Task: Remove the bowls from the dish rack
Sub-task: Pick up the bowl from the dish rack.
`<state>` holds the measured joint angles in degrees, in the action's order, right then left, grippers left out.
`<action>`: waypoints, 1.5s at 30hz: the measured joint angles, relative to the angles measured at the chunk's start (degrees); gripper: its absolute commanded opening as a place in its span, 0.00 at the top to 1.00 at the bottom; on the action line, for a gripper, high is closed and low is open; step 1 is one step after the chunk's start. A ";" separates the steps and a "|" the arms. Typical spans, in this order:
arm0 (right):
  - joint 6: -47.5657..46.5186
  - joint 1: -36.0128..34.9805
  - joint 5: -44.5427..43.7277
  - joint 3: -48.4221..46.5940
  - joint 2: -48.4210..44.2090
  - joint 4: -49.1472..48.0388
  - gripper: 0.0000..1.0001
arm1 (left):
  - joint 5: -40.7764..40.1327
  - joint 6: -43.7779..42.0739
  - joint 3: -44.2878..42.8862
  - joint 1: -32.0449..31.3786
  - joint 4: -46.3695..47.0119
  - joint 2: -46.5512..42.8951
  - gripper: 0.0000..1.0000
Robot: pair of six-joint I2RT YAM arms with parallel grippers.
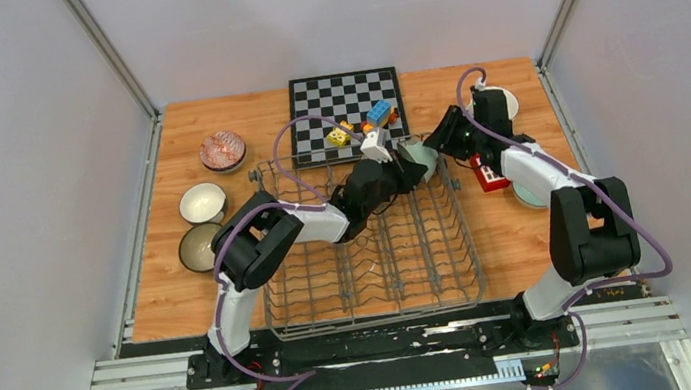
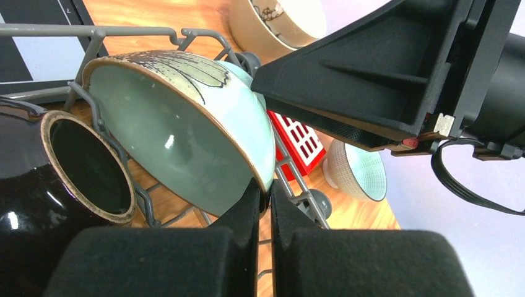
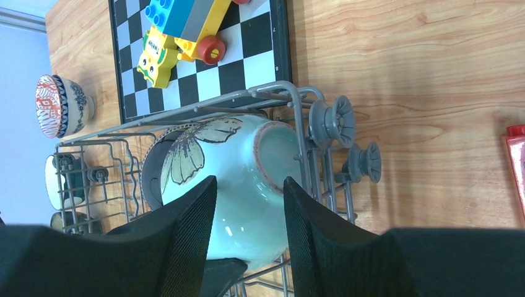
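Tightly, left jaws pinch the mint bowl (image 2: 179, 136) by its rim (right jaws stand open).

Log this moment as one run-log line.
left gripper: shut on mint bowl rim | right gripper: open, close to same bowl | mint bowl: tilted in dish rack

We see the mint bowl (image 2: 186, 142) glazed smooth and glossy, and the dark bowl (image 2: 21, 210) glossy with a rough foot ring. The dish rack (image 1: 400, 258) is matt grey coated wire, the counter (image 1: 164, 305) grained wood, the toy blocks (image 3: 179, 25) shiny plastic.
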<state>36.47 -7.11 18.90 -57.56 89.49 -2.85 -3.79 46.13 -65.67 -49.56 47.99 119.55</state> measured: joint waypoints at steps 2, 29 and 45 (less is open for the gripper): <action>-0.07 0.04 -0.04 -0.04 -0.09 0.26 0.50 | 0.37 -0.15 0.11 0.24 0.59 0.00 1.00; -0.31 0.02 1.16 -2.99 -8.20 10.14 0.29 | 3.65 -0.02 3.39 0.96 5.99 -1.09 1.00; -0.33 0.02 1.68 -1.90 -14.14 11.02 0.30 | 9.16 2.27 5.64 1.62 8.33 -2.10 1.00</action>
<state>36.14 -7.09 20.58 -59.46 75.35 8.16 5.37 48.40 -60.03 -47.94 56.31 117.45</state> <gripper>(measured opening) 0.707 0.030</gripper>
